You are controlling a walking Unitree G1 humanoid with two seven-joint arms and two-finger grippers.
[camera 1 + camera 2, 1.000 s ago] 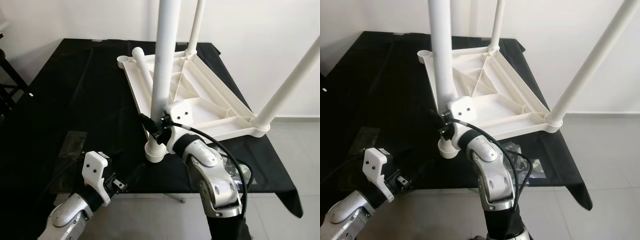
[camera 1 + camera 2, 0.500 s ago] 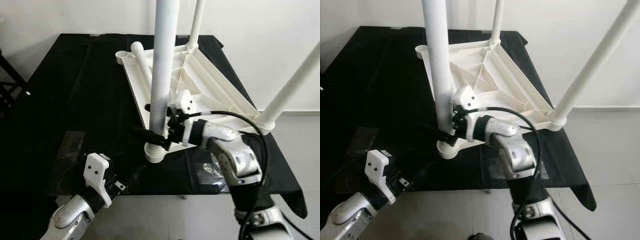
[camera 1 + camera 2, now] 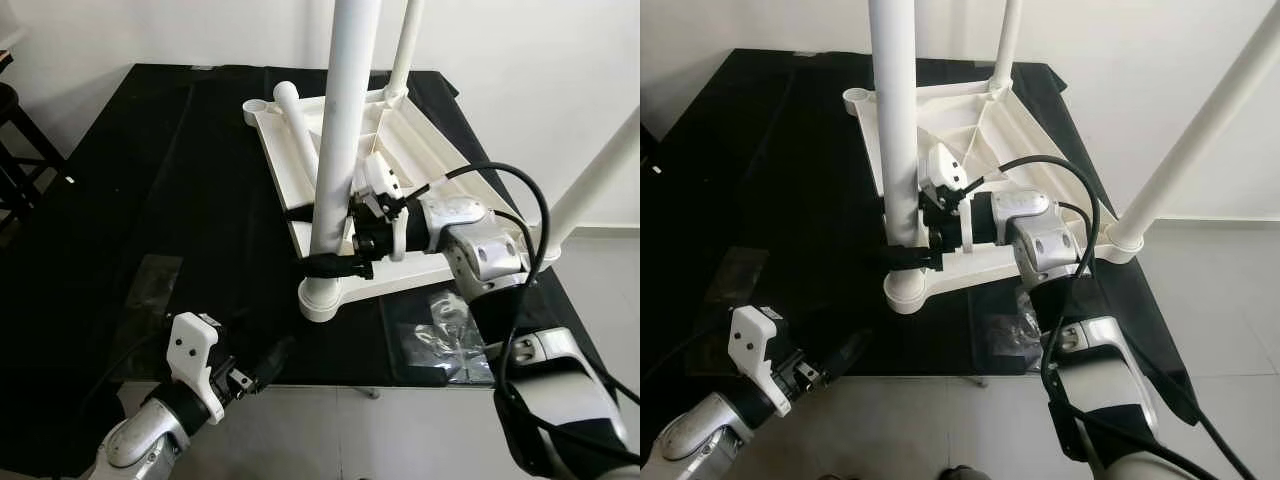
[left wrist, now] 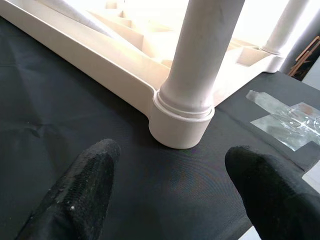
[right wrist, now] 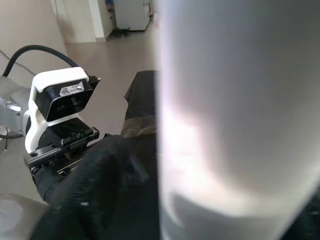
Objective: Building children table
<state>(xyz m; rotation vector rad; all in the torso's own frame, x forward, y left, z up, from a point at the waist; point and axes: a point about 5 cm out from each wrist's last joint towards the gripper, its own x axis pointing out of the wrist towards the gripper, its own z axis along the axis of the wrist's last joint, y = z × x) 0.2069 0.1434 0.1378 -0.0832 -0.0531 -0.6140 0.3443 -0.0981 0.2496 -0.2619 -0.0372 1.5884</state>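
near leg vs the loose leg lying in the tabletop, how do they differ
The near leg stands upright in its corner socket; the loose leg lies flat inside the upturned tabletop, beside an empty socket. The right gripper is open round the near leg low down; nothing touches the loose leg. Both are plain white tubes.

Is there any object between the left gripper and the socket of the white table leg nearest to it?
Nothing visible: only bare black cloth lies between the open left gripper and the white corner socket.
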